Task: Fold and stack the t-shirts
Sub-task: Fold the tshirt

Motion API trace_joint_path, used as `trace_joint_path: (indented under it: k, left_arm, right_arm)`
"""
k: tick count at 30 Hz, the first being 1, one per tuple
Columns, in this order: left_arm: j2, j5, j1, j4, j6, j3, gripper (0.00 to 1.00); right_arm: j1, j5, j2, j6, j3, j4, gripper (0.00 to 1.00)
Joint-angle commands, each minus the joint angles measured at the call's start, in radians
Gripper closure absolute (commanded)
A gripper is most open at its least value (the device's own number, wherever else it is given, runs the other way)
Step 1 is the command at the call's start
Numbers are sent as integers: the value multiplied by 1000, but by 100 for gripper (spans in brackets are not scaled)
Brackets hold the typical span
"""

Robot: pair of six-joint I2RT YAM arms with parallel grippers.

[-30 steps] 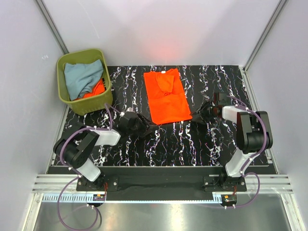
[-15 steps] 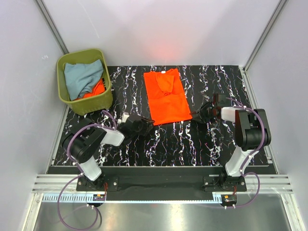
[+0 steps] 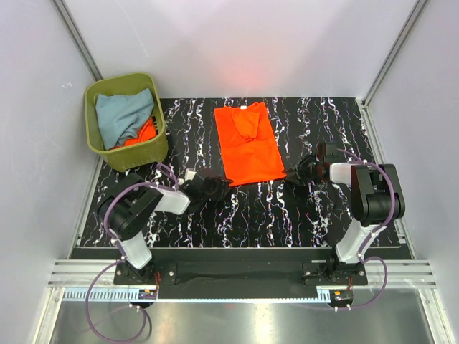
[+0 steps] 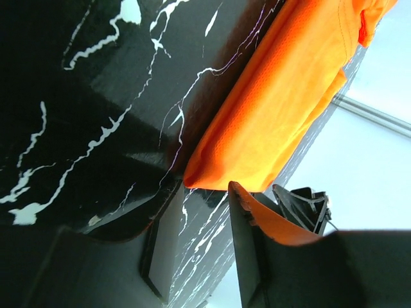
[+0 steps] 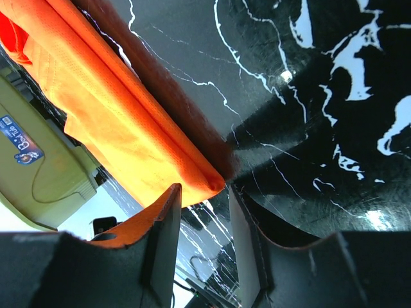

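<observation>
Orange t-shirt (image 3: 249, 147) lies flat mid-surface (image 3: 272, 215), long axis running away from the arms. Sides are folded in to a narrow strip, one sleeve lapped over near the collar. So lengthwise folds look done, crosswise fold not yet.

Left pincer (image 4: 199, 224) sits low on the surface at the near-left hem corner. Jaws spread, cloth corner right at the mouth of the gap, not pinched. Right pincer (image 5: 202, 221) mirrors it at the near-right corner: spread, cloth tip just ahead of the jaws, nothing gripped. Reads as lining up to pinch both hem corners and carry the hem toward the collar.

Olive-green bin (image 3: 136, 154) at far left holds a pale grey-blue t-shirt (image 3: 120, 115), bunched up, with a second orange t-shirt (image 3: 142, 132) showing beside and under it. Neither is folded. No stack anywhere yet.

Estimate: first shirt partway through, at least two more to fold, then stacking. Can't tell if more cloth lies deeper in the bin.
</observation>
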Motion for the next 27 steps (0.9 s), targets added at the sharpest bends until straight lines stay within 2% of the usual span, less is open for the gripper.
trace_joint_path:
  k: [1,7,18,20,22,24,25,27]
  left_arm:
    - [37,-48,-4,-43,-18,5,60]
    - [46,-65,-3,-43,-24,-1,69]
    - [65,-64,10,-5,-24,-13,73]
    - [66,-65,14,0,-24,-13,75]
    - [68,-64,19,1,-20,-13,81]
    - [74,-55,27,6,8,-7,91]
    - [77,-44,34,-3,26,9,100]
    - [77,-22,45,-40,78,28,100]
  right_arm:
    - [13,44,4,-24,-30,-46,57]
    - [16,47,22,-18,-13,-46,57]
    - [27,61,77,-30,20,-46,61]
    - [27,61,85,-25,28,-44,65]
    - [28,68,96,-31,33,-46,70]
    - [27,70,113,-39,46,-46,93]
    - [27,71,116,-51,51,-46,100]
    - [27,70,108,-59,53,-52,100]
